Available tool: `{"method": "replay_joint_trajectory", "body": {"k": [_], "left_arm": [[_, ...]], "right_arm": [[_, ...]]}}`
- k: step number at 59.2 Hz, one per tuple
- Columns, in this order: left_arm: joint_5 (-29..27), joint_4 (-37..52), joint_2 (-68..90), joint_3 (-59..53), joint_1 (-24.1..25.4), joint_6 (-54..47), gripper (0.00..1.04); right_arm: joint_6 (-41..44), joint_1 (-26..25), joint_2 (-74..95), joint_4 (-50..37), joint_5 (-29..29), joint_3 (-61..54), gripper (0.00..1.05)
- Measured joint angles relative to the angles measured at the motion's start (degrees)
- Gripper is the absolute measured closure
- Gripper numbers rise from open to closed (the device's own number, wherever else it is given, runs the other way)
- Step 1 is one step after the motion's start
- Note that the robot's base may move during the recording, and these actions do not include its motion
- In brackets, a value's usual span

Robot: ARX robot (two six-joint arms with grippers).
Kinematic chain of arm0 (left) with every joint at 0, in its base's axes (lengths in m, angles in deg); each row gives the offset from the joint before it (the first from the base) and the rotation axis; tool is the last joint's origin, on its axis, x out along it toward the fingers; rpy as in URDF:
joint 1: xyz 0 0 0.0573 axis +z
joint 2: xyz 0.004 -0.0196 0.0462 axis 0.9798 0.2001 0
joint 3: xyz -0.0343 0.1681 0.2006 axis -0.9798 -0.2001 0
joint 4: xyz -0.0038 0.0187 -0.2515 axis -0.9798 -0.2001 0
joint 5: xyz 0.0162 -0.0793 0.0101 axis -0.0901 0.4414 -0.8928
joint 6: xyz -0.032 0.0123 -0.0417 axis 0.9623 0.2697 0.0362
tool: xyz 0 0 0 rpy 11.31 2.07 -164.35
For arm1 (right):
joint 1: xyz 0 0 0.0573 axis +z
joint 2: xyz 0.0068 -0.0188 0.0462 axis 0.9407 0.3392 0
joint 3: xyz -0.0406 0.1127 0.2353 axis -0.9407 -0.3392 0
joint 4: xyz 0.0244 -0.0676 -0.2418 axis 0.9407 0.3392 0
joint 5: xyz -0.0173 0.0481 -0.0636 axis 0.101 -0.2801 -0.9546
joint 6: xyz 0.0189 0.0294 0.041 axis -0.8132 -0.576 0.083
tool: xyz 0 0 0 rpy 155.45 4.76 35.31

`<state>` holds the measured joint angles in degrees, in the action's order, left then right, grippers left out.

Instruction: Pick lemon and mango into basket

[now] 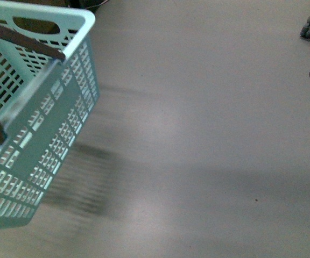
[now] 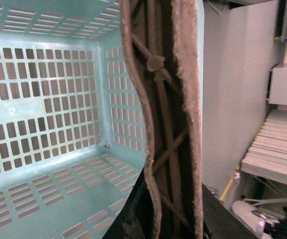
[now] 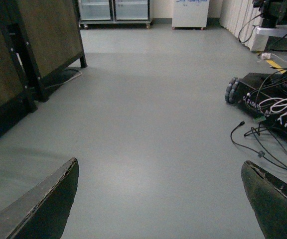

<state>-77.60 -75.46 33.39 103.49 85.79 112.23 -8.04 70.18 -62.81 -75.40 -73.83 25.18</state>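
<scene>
L gripper (image 2: 173, 199) clamped on basket (image 1: 47, 134) handle (image 2: 158, 99): one brown-grey arch pinched btw its black fingers (image 2: 128, 219). Basket sits at left of front view, tilted and motion-blurred. Its shadow on the grey floor (image 1: 209, 134) lies apart below it, so it looks off the ground. L wrist cam looks into the slotted teal interior. R gripper (image 3: 159, 169) jaws spread wide, nothing btw them, above floor. Black cable (image 3: 248, 139) + ARX-labelled base (image 3: 278, 107) nearby on R side.
</scene>
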Motion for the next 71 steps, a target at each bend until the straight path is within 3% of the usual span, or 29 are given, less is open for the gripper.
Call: {"method": "replay_joint_trajectory", "body": {"k": [10, 15, 20, 30, 38, 71], "left_arm": [[1.55, 0.26, -9.49, -2.97, 1.27, 2.34, 0.98], [1.57, -3.78, -15.43, -5.09, 1.57, 3.13, 0.98], [-4.44, -12.33, -25.05, -4.52, -3.48, 6.36, 0.98], [-8.22, -18.43, -34.14, -0.2, -13.03, 7.89, 0.98], [-10.49, -21.88, -36.22, 1.07, -16.87, 9.88, 0.98], [-12.94, -25.88, -39.34, 4.0, -17.68, 8.7, 0.98]], "right_arm": [[0.0, 0.0, 0.0, 0.0, 0.02, 0.0, 0.09], [0.0, 0.0, 0.0, 0.0, -0.02, 0.0, 0.09], [0.0, 0.0, 0.0, 0.0, 0.04, 0.0, 0.09], [0.0, 0.0, 0.0, 0.0, -0.02, 0.0, 0.09], [0.0, 0.0, 0.0, 0.0, 0.0, 0.0, 0.09], [0.0, 0.0, 0.0, 0.0, 0.0, 0.0, 0.09]]}}
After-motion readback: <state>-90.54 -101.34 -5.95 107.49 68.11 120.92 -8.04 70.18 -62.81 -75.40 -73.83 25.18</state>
